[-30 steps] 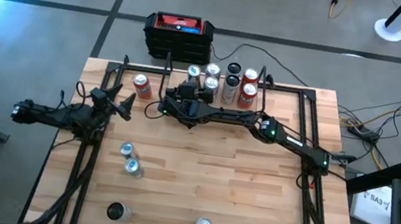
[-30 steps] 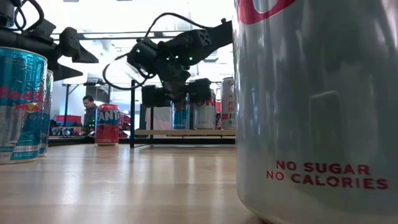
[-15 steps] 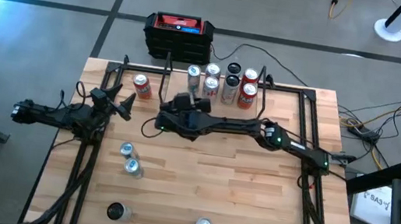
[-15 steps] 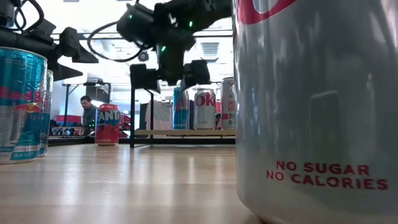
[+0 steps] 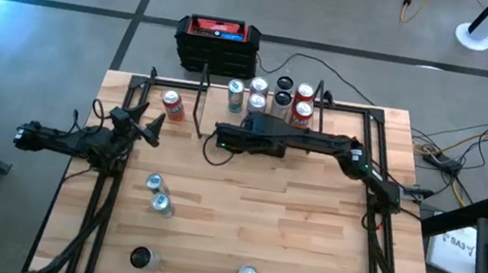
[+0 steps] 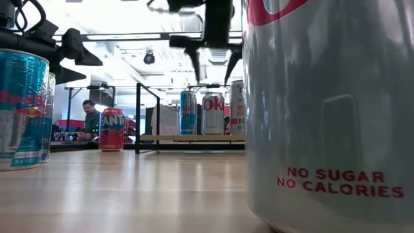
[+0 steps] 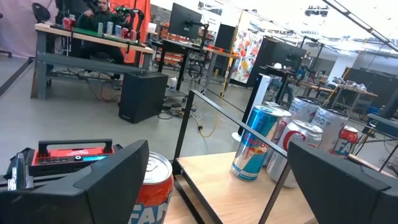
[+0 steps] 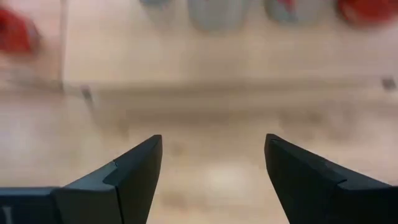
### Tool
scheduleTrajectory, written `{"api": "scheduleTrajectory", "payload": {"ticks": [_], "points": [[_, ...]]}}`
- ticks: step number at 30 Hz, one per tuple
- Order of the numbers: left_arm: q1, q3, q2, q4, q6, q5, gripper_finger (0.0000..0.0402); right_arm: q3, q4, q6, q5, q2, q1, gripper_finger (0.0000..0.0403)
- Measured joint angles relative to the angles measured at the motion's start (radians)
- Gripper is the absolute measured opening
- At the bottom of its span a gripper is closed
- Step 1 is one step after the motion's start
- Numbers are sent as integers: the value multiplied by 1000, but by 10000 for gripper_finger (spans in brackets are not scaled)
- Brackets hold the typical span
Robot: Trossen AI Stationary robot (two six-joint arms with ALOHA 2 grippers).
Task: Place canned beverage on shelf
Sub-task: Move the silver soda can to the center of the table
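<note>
High view is showing the right gripper hanging empty, fingers apart, at the shelf's 7 o'clock, probably needing another can next.

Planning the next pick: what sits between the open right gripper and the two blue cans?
Only bare wood tabletop separates right gripper from blue cans, per high view.

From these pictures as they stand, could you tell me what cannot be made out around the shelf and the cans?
- Low view: the big can up close blocks the right side of the shelf.
- Right wrist view: the cans are blurred and cut by the edge; labels unreadable.
- High view: the right gripper is too small to judge its opening; can brands cannot be read.
- Left wrist view: the orange can is partly hidden by a finger.
</note>
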Motion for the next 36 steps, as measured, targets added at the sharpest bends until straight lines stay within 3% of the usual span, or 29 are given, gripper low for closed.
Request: {"api": "scheduleTrajectory", "payload": {"ticks": [4, 8, 15, 21, 29, 36], "points": [[0, 0, 0, 0, 0, 0, 368, 0, -94, 46, -216, -29, 14, 265], [0, 0, 0, 0, 0, 0, 368, -3, -98, 92, -323, -29, 41, 265], [0, 0, 0, 0, 0, 0, 368, -23, -97, 94, -397, -12, 105, 265], [0, 0, 0, 0, 0, 0, 368, -143, -98, 103, -465, -45, 149, 264], [0, 0, 0, 0, 0, 0, 368, -430, -73, 275, -503, -254, 287, 251], [0, 0, 0, 0, 0, 0, 368, -612, 124, 519, -410, -432, 449, 251]]}}
